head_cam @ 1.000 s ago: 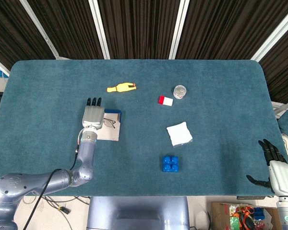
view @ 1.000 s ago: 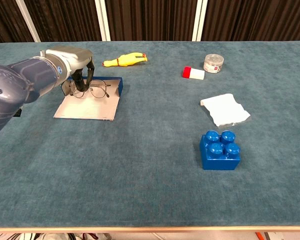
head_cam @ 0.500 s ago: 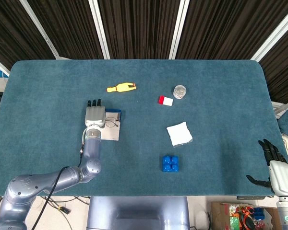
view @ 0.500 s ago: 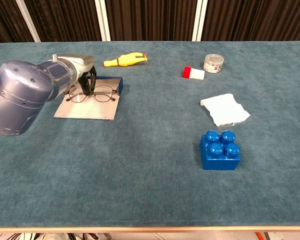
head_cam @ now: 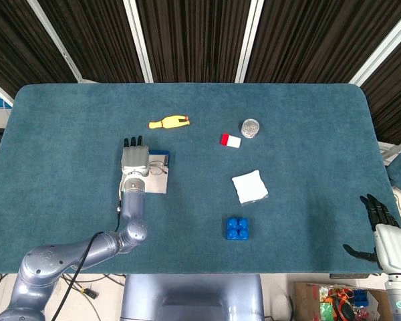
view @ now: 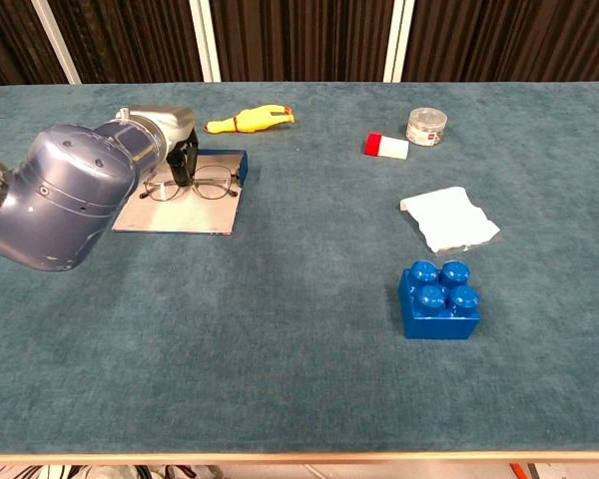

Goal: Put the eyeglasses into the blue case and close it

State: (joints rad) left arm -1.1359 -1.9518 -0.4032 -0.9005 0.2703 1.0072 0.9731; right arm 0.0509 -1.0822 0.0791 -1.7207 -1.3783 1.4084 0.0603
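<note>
The blue case (view: pixel 236 166) lies open at the left of the table, its grey lining (view: pixel 176 213) facing up; the head view shows the case (head_cam: pixel 158 185) too. The thin-framed eyeglasses (view: pixel 202 187) rest low on the lining near the blue rim. My left hand (view: pixel 167 135) is over the case's far left part, its dark fingertips (view: pixel 185 165) pinching the glasses' frame. In the head view the left hand (head_cam: pixel 135 160) covers most of the glasses (head_cam: pixel 158 167). My right hand (head_cam: pixel 382 234) hangs off the table's front right corner, fingers spread and holding nothing.
A yellow rubber chicken (view: pixel 248 120) lies behind the case. A red-and-white block (view: pixel 385 146) and a small clear jar (view: pixel 426 126) sit at the back right. A white cloth (view: pixel 449 219) and a blue toy brick (view: pixel 439 297) lie right of centre.
My left hand has lowered the eyeglasses onto the case lining and moved slightly right. Its forearm has swung closer to the chest camera. The right hand has not moved.
</note>
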